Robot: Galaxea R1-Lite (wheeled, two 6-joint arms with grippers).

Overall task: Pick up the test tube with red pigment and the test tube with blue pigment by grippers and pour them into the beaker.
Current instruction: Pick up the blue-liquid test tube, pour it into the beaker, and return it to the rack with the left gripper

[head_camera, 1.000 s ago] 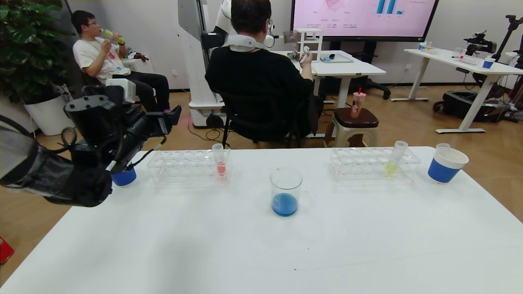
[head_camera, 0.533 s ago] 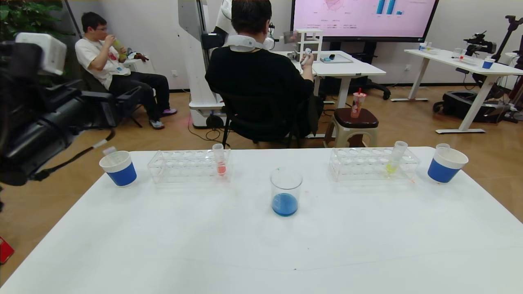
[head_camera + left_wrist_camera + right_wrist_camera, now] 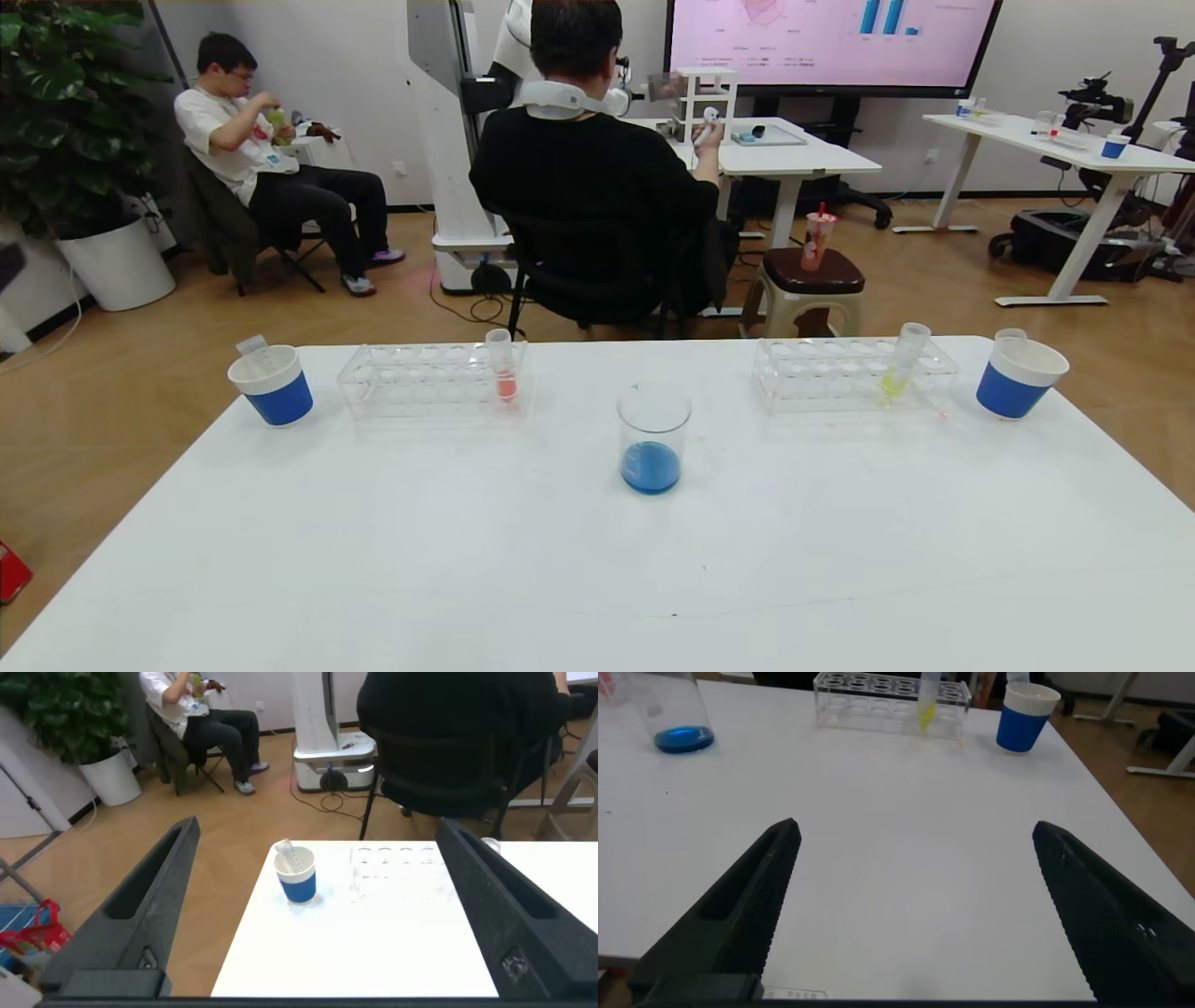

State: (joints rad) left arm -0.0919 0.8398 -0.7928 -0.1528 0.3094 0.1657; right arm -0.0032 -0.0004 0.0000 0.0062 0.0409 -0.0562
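- Gone from the head view since a moment ago, the left gripper (image 3: pixel 318 915) now hangs off the table's (image 3: pixel 597 560) left edge, fingers (image 3: pixel 140 905) spread wide and empty.
- Right gripper (image 3: pixel 910 905) hovers over the table, near side of the beaker (image 3: pixel 653 439), fingers (image 3: pixel 1092 915) released wide, touching nothing.
- Beaker holds blue liquid at table centre.
- Test tube with red pigment (image 3: pixel 502 366) stands in the rack (image 3: pixel 429 378) left of the beaker.
- Left paper cup (image 3: pixel 272 385), left of that rack, holds a tube.
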